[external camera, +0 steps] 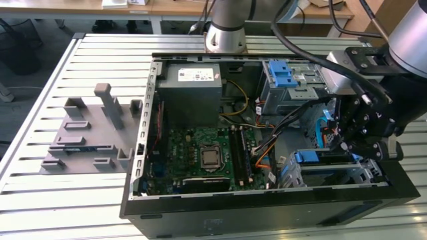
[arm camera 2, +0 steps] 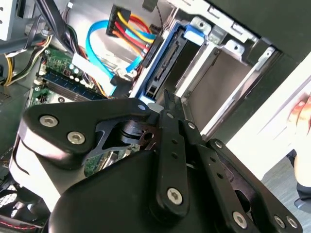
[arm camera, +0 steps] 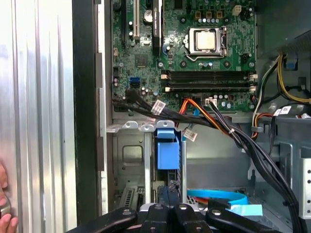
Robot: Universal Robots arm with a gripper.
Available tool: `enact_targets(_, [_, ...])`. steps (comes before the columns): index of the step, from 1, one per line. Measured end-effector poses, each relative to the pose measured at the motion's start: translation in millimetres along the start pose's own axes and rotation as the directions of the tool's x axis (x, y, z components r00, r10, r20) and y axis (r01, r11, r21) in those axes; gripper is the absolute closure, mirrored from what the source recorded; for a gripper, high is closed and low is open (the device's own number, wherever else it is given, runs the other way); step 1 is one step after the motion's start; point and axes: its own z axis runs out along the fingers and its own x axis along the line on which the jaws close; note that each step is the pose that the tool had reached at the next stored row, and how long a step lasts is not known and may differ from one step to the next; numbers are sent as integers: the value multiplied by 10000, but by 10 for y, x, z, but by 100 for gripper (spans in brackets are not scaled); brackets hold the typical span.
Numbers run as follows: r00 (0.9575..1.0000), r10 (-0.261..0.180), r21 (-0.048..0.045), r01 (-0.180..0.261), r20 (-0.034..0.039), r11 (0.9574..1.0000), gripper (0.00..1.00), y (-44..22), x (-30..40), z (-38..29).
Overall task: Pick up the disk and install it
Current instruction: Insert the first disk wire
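The disk (external camera: pixel 312 157) stands on edge in the metal drive cage (external camera: pixel 363 172) at the case's front corner, on the exterior view's right. Its blue plastic tab (arm camera: pixel 167 151) faces up between the cage walls, and its dark side with the blue rail (arm camera 2: pixel 163 68) runs down into the slot. My gripper (external camera: pixel 351 146) hangs right above that cage. In both wrist views the two black fingers lie together, so the gripper (arm camera: pixel 169 194) is shut, with its tips (arm camera 2: pixel 167 97) just off the disk's upper edge. I cannot tell whether they touch it.
The open computer case (external camera: pixel 143 150) lies on a slatted metal table. Inside are a grey power-supply box (external camera: pixel 192 92), the motherboard (external camera: pixel 207 155), an upper bay with a blue latch (external camera: pixel 283 75), and cable bundles (arm camera: pixel 218 121) beside the cage. A grey fixture (external camera: pixel 90 135) stands beside the case. A person's hand (arm camera: pixel 4 206) rests at the table.
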Motion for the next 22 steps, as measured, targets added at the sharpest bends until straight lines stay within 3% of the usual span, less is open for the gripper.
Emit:
enact_targets(9, [10000, -1, 0, 1, -2, 10000, 89, -132, -29, 1])
enact_targets(22, [10000, 0, 0, 0, 0, 10000, 89, -180, -206, 8])
